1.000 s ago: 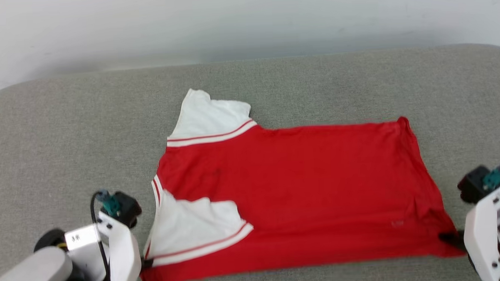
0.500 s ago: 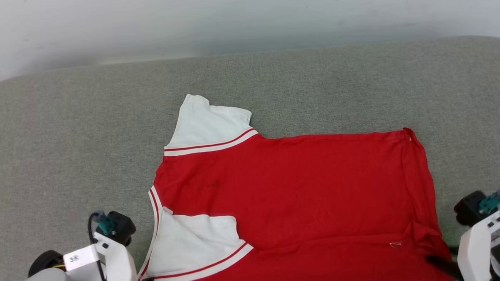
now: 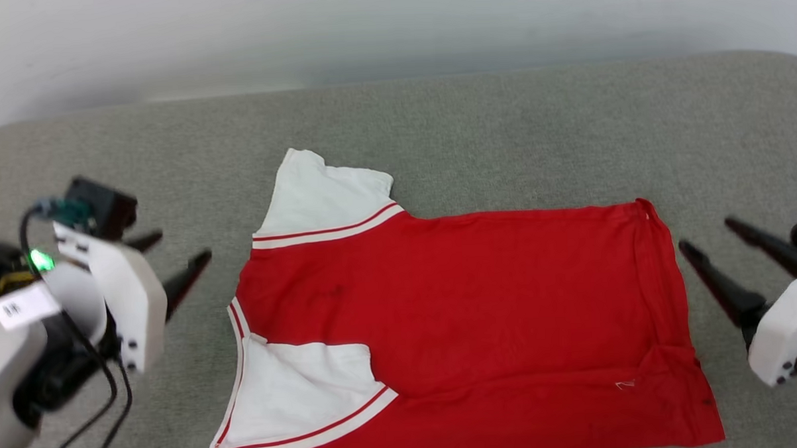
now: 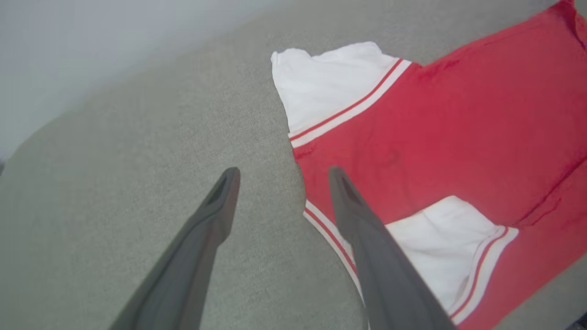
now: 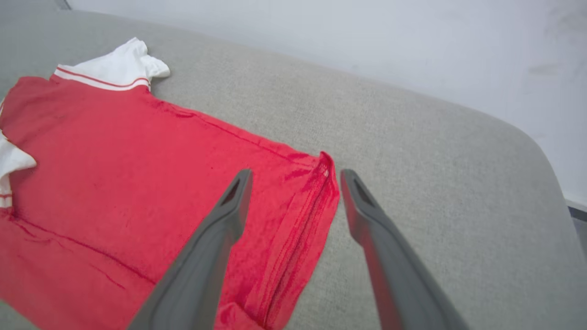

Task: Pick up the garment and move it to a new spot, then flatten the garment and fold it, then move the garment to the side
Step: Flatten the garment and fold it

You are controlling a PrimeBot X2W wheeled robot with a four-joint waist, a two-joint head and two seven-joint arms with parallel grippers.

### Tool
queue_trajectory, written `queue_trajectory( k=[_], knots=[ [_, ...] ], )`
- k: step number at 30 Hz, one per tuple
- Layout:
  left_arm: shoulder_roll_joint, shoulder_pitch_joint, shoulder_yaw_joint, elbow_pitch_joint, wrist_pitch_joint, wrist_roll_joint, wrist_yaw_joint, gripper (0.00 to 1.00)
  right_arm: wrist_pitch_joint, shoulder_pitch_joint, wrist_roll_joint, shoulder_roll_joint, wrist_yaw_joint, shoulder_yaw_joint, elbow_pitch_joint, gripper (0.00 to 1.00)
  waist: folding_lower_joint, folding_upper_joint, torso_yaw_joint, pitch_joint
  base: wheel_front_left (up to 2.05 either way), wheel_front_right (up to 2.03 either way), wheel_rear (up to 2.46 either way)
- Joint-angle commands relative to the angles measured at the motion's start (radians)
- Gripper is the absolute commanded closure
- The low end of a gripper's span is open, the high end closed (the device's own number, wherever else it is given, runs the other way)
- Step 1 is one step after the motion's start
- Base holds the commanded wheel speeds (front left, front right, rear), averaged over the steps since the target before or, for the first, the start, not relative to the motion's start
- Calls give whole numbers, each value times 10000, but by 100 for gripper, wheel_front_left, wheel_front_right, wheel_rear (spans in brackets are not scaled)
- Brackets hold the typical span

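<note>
Lying spread on the grey surface (image 3: 501, 127), the garment (image 3: 455, 315) looked relocated and mostly flattened, with its near sleeve turned in over the red body. By my judgement, folding had barely started and the move aside was not yet done. The left claw (image 3: 180, 247) beside the collar and the right claw (image 3: 707, 234) beside the hem gaped empty. Bare surface lay far and to both sides; the garment's near edge ran out of view.
</note>
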Motion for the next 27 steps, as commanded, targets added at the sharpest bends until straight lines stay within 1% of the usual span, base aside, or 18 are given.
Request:
queue_trajectory(
  k=[1,4,8,11,14,17,20,27],
  knots=[
    [-124,-334,113,125,-135,173,40,0,-341,80,-378,331,-7,-396,-143,0,0,0,-122,224,0,0,0],
    [-293,-1070,295,448,-291,511,-31,0,-975,242,-1493,1294,-6,-1367,-572,0,0,0,-355,659,0,0,0],
    [-479,-2090,474,916,-99,720,-198,0,-1457,467,-2704,2430,-7,-2391,-1348,0,0,0,-666,1348,0,0,0],
    [-620,-2941,599,1400,196,802,-358,0,-1756,629,-3306,3202,-6,-2837,-1977,0,0,0,-896,1909,0,0,0],
    [-813,-3724,595,1949,746,720,-531,0,-1927,739,-3705,3808,-6,-3024,-2501,0,0,0,-1139,2429,0,0,0],
    [-975,-4452,588,2455,1511,504,-678,0,-1970,854,-4010,4217,-6,-2979,-2877,0,0,0,-1390,2880,0,0,0],
    [-1045,-5076,444,2857,2610,258,-857,0,-2065,795,-4193,4439,-7,-2913,-3139,0,0,0,-1622,3251,0,0,0],
    [-1177,-6155,-53,3333,4958,-56,-1029,0,-2038,508,-4210,4534,-6,-2650,-3090,0,0,0,-2016,3970,0,0,0]
  ],
)
